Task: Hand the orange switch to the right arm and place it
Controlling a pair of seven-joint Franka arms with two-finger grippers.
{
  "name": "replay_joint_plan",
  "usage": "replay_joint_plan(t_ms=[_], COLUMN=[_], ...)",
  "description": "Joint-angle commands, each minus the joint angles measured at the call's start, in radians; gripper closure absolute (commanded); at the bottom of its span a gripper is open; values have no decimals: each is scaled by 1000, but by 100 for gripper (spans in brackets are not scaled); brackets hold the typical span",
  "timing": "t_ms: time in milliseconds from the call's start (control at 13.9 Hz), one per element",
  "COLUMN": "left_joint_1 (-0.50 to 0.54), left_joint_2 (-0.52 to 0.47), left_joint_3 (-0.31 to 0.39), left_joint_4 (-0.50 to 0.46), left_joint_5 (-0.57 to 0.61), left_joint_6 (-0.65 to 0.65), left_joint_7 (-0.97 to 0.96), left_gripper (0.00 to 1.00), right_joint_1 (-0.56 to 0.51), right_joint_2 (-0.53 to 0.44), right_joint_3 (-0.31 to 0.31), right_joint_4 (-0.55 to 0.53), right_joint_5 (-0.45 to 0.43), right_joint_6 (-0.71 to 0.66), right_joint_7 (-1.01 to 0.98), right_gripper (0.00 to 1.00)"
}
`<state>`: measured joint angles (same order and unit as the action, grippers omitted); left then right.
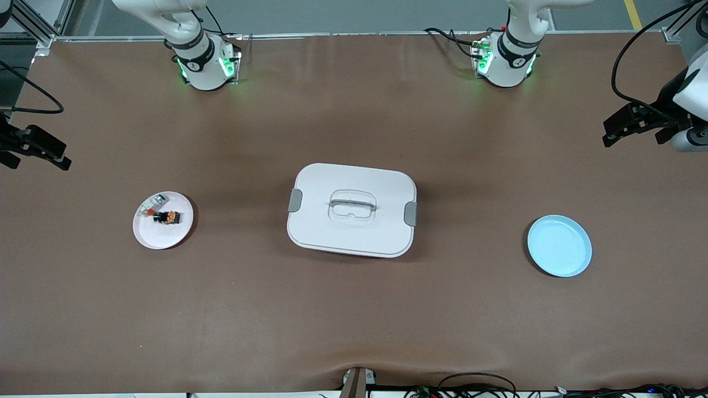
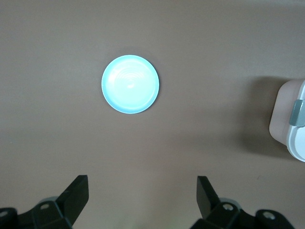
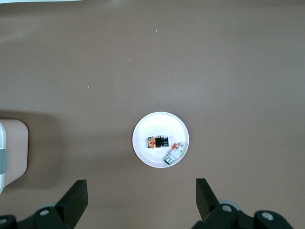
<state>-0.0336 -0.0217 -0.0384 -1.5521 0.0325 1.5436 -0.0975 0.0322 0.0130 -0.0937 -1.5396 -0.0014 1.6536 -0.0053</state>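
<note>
**Nothing grasped now: the switch has already been placed**

The orange switch (image 1: 167, 217), a tiny black blocky component with orange markings on top, is seen lying in the small round white plate (image 1: 150, 236) toward the right arm's end of the bench (image 1: 354, 320). A white-grey component with a red-orange end (image 1: 150, 205) lies just beside it in the same plate, at about ten o'clock from it in the front view and farther from the front camera. A large white lidded box with grey side latches (image 1: 352, 210) is set at mid-bench, and a round light-blue plate (image 1: 559, 246) lies bare toward the left arm's end.

The left end effector (image 2: 143, 195) is held high over the bench near the light-blue plate, its fingers spread wide with nothing between them. The right end effector (image 3: 141, 198) is held high over the bench near the white plate, likewise spread and empty.

The task is judged to be at its end, with both arms drawn back. As the switch lies at the right arm's end, no further descent over the white plate is called for. The fingers need not be closed on the black body again, and the neighbouring white-grey part must be left undisturbed, since the two lie close together. The handover is already done
</note>
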Motion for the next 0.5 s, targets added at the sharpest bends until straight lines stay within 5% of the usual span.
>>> replay_joint_plan(t_ms=[0,431], left_joint_1=[8,8], left_joint_2=[-14,-37], left_joint_3=[3,8], left_joint_4=[4,-2], left_joint_5=[-13,-17], left_joint_6=[-10,-11], left_joint_7=[70,78], left_gripper=[0,0], right_joint_1=[-20,11], right_joint_2=[-18,-2], right_joint_3=[14,17], right_joint_4=[-11,18], right_joint_5=[15,15], right_joint_6=[3,29], right_joint_7=[2,4], right_gripper=[0,0])
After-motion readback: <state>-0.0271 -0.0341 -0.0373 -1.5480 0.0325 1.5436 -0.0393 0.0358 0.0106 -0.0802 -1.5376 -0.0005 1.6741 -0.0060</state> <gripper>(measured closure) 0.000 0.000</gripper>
